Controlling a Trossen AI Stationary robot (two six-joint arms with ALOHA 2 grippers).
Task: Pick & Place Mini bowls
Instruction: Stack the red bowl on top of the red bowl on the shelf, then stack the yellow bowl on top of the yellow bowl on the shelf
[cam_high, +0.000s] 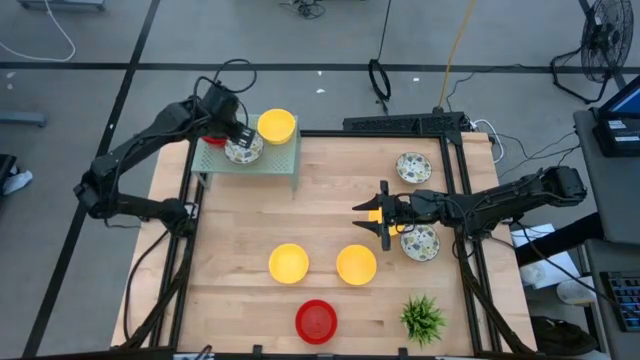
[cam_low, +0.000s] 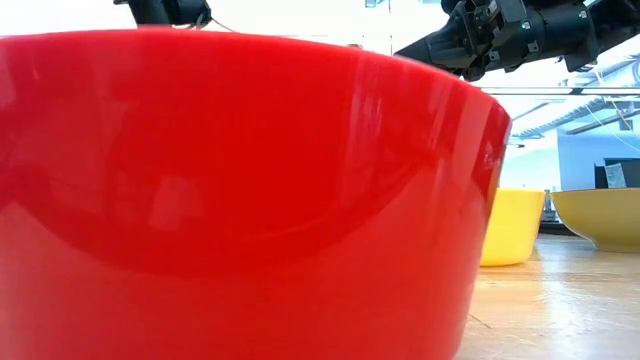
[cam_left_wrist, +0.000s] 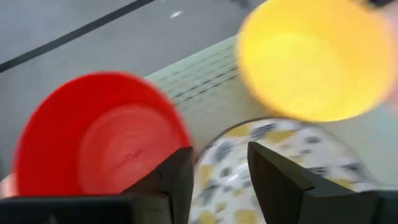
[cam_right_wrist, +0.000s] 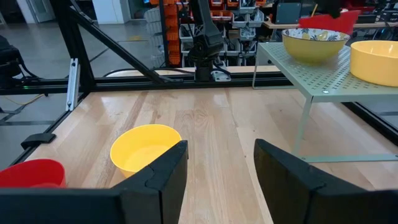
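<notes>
The left claw (cam_high: 240, 138) hangs over the green shelf (cam_high: 280, 160) at the desk's (cam_high: 330, 215) far left corner, its fingers (cam_left_wrist: 171, 180) spread either side of the patterned bowl's (cam_high: 243, 150) rim, so that bowl sits right under and between them. A red bowl (cam_left_wrist: 93, 134) stands just beside it on the shelf, touching or nearly so, and a yellow bowl (cam_high: 277, 126) crowds the other side.

The main risk, as I judge it, is here: three bowls packed close on a small raised shelf. If the claw lifts off at a slant, a finger could catch the patterned rim and tip the bowl, or nudge the red one off the shelf's outer edge to the floor.

The right claw (cam_high: 383, 215) hovers over mid-desk, fingers (cam_right_wrist: 161, 174) spread and holding nothing. A yellow bowl (cam_right_wrist: 144, 149) lies just ahead of it in its wrist view; on the desk two yellow bowls (cam_high: 289, 262) (cam_high: 356, 265) stand near the front, a red bowl (cam_high: 316, 320) at the front edge, two patterned bowls (cam_high: 413, 167) (cam_high: 419, 243) along the right side, the nearer partly under the right arm. That arm could sweep it, or the plant (cam_high: 422, 318), when reaching; more shelf crowding would make each placement tighter
</notes>
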